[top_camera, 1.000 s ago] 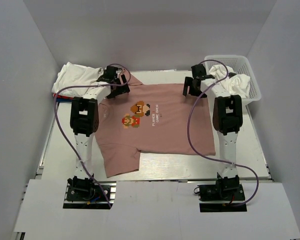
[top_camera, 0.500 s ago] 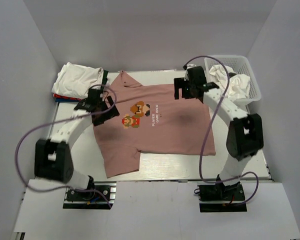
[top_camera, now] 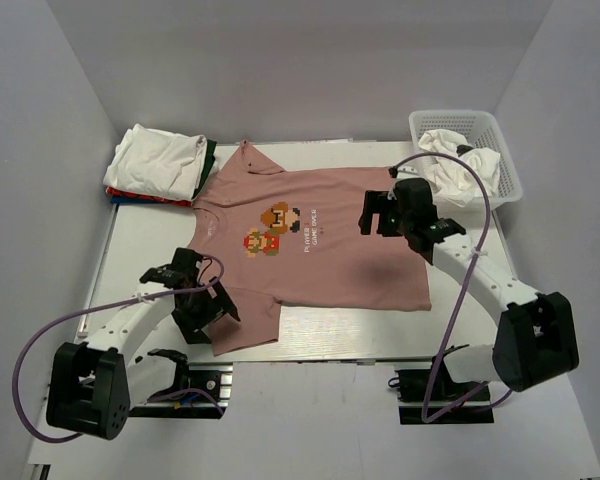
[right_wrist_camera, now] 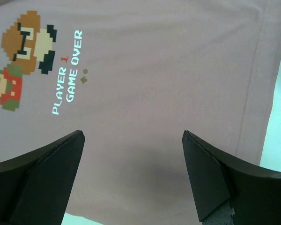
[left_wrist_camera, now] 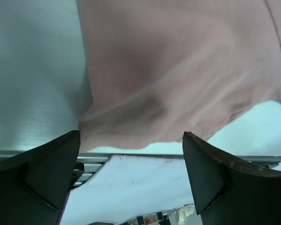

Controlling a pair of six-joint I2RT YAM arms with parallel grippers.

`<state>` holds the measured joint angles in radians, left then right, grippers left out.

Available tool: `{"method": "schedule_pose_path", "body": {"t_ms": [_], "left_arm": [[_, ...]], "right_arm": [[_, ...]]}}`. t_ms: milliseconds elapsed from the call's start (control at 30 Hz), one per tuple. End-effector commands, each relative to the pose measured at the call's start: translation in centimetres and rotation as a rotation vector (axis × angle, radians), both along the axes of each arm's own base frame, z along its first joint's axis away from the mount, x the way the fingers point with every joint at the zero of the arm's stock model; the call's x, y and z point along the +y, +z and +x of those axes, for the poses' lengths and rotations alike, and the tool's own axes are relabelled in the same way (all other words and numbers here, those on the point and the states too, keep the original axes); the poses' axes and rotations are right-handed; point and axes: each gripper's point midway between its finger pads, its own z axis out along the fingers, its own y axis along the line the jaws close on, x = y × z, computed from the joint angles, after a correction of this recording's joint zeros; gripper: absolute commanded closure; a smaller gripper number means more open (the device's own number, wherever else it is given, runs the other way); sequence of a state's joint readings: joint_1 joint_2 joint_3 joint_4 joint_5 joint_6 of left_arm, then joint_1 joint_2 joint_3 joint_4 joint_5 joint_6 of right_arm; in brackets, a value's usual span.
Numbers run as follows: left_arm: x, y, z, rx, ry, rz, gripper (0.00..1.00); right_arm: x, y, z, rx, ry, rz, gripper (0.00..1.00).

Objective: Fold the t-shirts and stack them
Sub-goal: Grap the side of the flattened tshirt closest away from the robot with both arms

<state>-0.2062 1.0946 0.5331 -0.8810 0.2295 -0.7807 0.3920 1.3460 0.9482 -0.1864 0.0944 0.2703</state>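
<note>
The left end effector [top_camera: 204, 306] [left_wrist_camera: 131, 134] has its two fingers [left_wrist_camera: 49, 166] spread wide and holds nothing. In the left wrist view, the near sleeve of the pink t-shirt [top_camera: 330, 250] [left_wrist_camera: 178, 61] lies between the fingers, just at the near edge of the surface [top_camera: 130, 250]. We cannot tell if the fingers touch the cloth.

The right end effector [top_camera: 380, 212] [right_wrist_camera: 133, 133] is also spread wide and empty. It hangs above the right half of the same t-shirt [right_wrist_camera: 178, 70], between the print and the hem. In the right wrist view, the white text [right_wrist_camera: 68, 72] reads "PLAYER 1 GAME OVER", and the pixel-art print [top_camera: 272, 228] [right_wrist_camera: 23, 51] stands just beside it.

The pink t-shirt lies flat and unfolded in the middle of the surface, the collar toward the left and the hem toward the right.

At the far left corner rests a stack of folded t-shirts [top_camera: 155, 160]: white on top, red below, a dark green edge at its side. The stack touches the collar end of the pink t-shirt.

At the far right stands a white basket [top_camera: 460, 115] with a crumpled white t-shirt [top_camera: 455, 170] inside, partly hanging over its rim.
</note>
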Motion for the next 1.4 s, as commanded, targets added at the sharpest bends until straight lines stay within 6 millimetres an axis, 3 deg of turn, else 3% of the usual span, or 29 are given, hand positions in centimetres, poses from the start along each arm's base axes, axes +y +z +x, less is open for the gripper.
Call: {"method": "schedule_pose_path", "body": {"t_ms": [0,200,267,333,367,433,467,500,567,600,667,800,1033,1133,1233,1267,1367], "left_arm": [[-0.1,0.7,-2.0,0.088,0.044,-0.002,0.00],[0.2,-1.0,-3.2,0.104,0.069,0.019,0.08],[0.1,-1.5,-3.0,0.099,0.088,0.025,0.19],[-0.1,-1.8,-2.4,0.076,0.089,0.017,0.37],[-0.1,-2.1,-2.4,0.073,0.089,0.016,0.57],[-0.3,-2.2,-2.4,0.076,0.089,0.016,0.74],[-0.2,-2.1,-2.0,0.070,0.091,0.027,0.96],[-0.1,-2.2,-2.3,0.089,0.091,0.033,1.00],[-0.2,-2.1,-2.3,0.078,0.082,0.029,1.00],[-0.4,-1.7,-1.8,0.059,0.082,0.023,1.00],[-0.5,-1.1,-1.4,0.029,0.073,0.015,1.00],[-1.2,1.4,0.8,-0.089,0.032,-0.026,1.00],[-1.7,3.4,2.7,-0.170,-0.024,-0.043,1.00],[-1.8,3.6,3.2,-0.188,-0.042,-0.042,1.00],[-1.9,4.5,4.1,-0.228,-0.048,-0.041,1.00],[-2.0,5.0,4.7,-0.252,-0.048,-0.047,1.00],[-2.3,6.1,5.9,-0.308,-0.064,-0.055,1.00]], "right_arm": [[-0.1,1.8,0.7,-0.076,-0.031,0.047,0.09],[-0.4,2.0,-0.4,-0.083,-0.027,0.062,0.09],[-0.8,2.3,-0.8,-0.092,-0.046,0.063,0.09],[-1.5,2.5,-1.2,-0.088,-0.085,0.065,0.09],[-1.7,2.0,-1.6,-0.070,-0.094,0.062,0.09],[-2.6,2.1,-2.6,-0.052,-0.152,0.078,0.09],[-3.2,0.6,-3.4,-0.018,-0.168,0.064,0.09],[-3.4,1.0,-4.1,-0.015,-0.200,0.098,0.09],[-5.5,-2.1,-6.7,0.094,-0.279,0.037,0.09],[-5.9,-2.2,-7.5,0.109,-0.326,0.063,0.09],[-7.5,-5.6,-11.2,0.259,-0.377,0.002,0.09],[-10.9,-8.7,-15.7,0.347,-0.553,-0.059,0.09],[-13.8,-12.1,-17.0,0.358,-0.735,-0.095,0.09],[-13.1,-12.8,-16.4,0.384,-0.720,-0.076,0.11],[-12.8,-13.3,-15.7,0.384,-0.719,-0.048,0.28],[-12.8,-13.4,-15.6,0.378,-0.718,-0.048,0.42],[-12.7,-13.3,-14.9,0.357,-0.714,-0.034,0.64]]}}
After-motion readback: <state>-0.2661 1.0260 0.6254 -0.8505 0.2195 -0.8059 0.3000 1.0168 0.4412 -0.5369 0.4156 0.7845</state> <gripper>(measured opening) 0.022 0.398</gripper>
